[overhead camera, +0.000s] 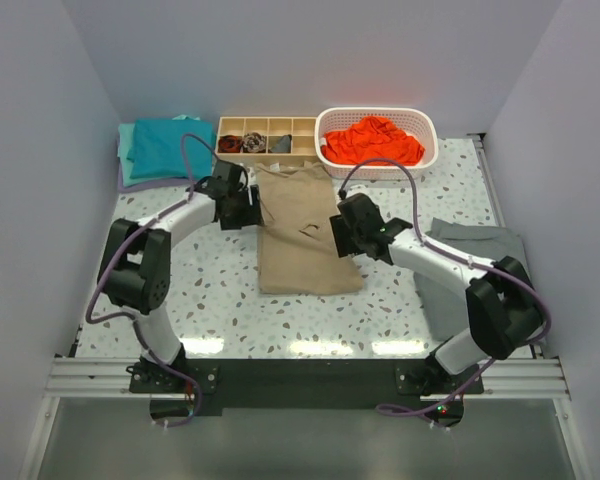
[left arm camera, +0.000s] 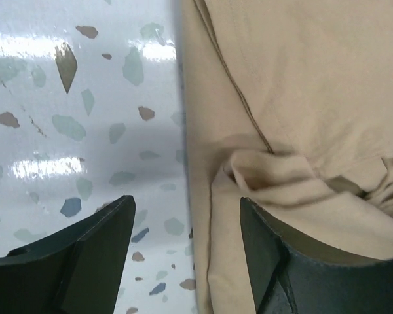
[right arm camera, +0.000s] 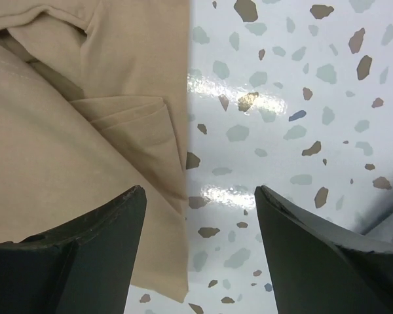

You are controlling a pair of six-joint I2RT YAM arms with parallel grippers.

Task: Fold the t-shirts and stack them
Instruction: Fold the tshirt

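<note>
Cloth of the tan-khaki t-shirt [overhead camera: 298, 235] is lying folded into a long strip at the middle of the table [overhead camera: 220, 310]. The left gripper [overhead camera: 252, 212] is hovering at its left edge and the right gripper [overhead camera: 342, 235] at its right edge, so the shirt is sitting between them. Both grippers are standing with jaws spread, grasping nothing. The overhead view is showing the rest. One teal t-shirt [overhead camera: 165, 145] is lying folded at the far left. One orange-red t-shirt [overhead camera: 372, 140] is bunching in one white basket [overhead camera: 430, 135]. One wooden tray [overhead camera: 305, 155] is holding three rolled socks [overhead camera: 230, 144], and one grey cloth [overhead camera: 480, 240] is lying by the right arm. The wrist views are showing what it cannot: each gripper is straddling a tan edge, with one finger over cloth and the other over speckled table.
</note>
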